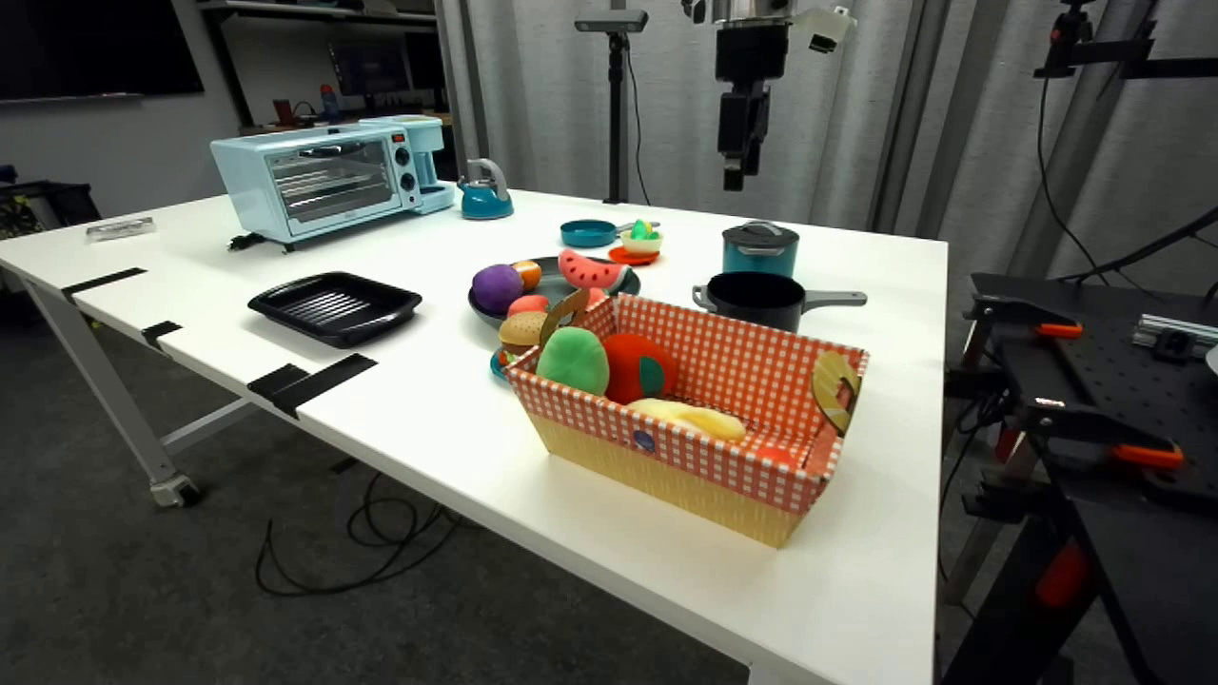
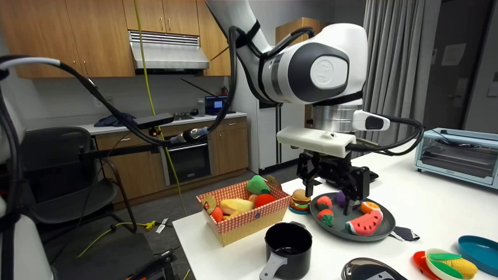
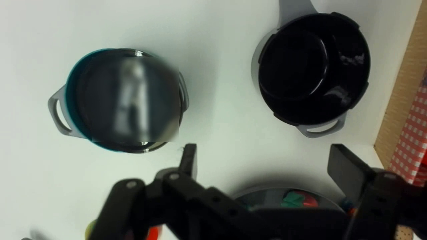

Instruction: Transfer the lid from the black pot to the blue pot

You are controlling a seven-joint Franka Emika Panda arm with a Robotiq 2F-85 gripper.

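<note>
1. See the black pot (image 3: pixel 313 71) standing upright on the white table (image 1: pixel 447 419), with dark interior in plain sight from above and long gray handle pointing away from the gripper (image 3: pixel 267 162) in the wrist view.
2. Find the lid (image 1: pixel 761 235) resting on top of the blue pot (image 1: pixel 758 261), near the black pot but apart from it, with gray handle upward.
3. Notice the blue pot behind the black pot in an exterior view; in the wrist view, see table between the two.
4. Make out, in the wrist view, a teal strip of the blue pot past the lid, on the side farther from the black pot. Cannot tell how squarely seated, with the lid's middle blurred there.
5. Find the gripper hanging higher than the black pot and apart from it, with fingers (image 2: pixel 362 182) spread wide in an exterior view and in the wrist view.
6. See the red-checked basket (image 1: pixel 666 479) near the black pot, holding green, red and yellow toy food (image 1: pixel 623 366).
7. Spot the dark gray plate (image 2: pixel 339 224) on another side of the black pot, near but apart, bearing a watermelon slice (image 2: pixel 365 223) and other toy fruit (image 2: pixel 324 202).
8. See, well apart from the black pot, the black tray (image 1: pixel 335 306) and the light blue toaster oven (image 1: pixel 333 181).
</note>
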